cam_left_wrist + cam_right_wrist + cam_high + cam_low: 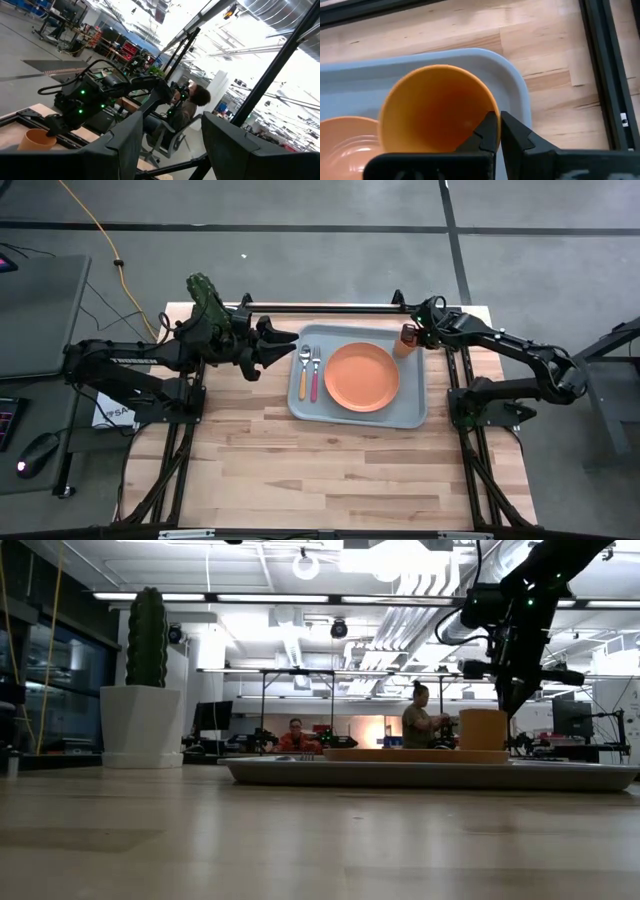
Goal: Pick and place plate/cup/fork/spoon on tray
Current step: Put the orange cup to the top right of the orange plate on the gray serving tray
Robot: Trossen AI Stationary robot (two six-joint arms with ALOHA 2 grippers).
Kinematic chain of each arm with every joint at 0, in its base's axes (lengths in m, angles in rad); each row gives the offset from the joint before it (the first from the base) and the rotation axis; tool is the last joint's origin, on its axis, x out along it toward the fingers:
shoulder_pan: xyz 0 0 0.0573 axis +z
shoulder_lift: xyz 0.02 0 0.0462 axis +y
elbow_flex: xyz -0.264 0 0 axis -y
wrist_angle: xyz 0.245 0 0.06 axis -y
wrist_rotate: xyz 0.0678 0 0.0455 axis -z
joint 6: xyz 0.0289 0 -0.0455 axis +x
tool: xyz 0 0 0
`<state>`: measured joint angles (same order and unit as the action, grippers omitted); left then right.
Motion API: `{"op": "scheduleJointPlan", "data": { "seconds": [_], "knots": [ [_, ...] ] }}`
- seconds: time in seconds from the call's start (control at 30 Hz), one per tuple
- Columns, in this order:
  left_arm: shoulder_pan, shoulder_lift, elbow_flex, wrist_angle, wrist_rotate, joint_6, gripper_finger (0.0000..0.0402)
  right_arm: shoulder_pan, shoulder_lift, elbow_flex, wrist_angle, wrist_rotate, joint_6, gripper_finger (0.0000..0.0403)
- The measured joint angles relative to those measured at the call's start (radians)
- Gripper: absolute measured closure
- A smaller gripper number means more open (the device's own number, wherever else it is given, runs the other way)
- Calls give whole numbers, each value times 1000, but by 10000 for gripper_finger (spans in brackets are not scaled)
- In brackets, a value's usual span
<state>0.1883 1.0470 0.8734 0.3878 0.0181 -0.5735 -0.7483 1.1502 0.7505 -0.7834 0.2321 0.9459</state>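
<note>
The wooden table [330,460] carries the grey-blue tray [415,412] near its far edge, between the two arms. The orange plate [361,377] lies flat in the middle of the tray. To its left, inside the tray, the spoon [304,372] and the fork [315,372] lie side by side, the spoon nearer the tray's left rim, both with handles pointing toward the near edge of the table. The small orange cup [404,342] stands upright in the tray's far right corner, just beside the plate. The right gripper [499,131] is at the cup, its fingers pinched together on the cup's rim, one inside and one outside the wall. The left gripper [281,348] hangs just off the tray's left rim, raised from the table, with its fingers [131,142] spread apart and nothing between them.
</note>
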Motion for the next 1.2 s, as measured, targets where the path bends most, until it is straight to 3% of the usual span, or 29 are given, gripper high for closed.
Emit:
{"op": "scheduleJointPlan", "data": {
  "seconds": [0.43, 0.73, 1.2],
  "knots": [
    [0, 0, 0, -1, 0, 0, 213, 1, 20, 5, -3, -27, -11, 403],
    [0, 0, 0, -1, 0, 0, 213, 1, 20, 87, -30, -23, -72, 403],
    [0, 0, 0, -1, 0, 0, 213, 1, 21, 26, -63, -27, -58, 402]
  ]
}}
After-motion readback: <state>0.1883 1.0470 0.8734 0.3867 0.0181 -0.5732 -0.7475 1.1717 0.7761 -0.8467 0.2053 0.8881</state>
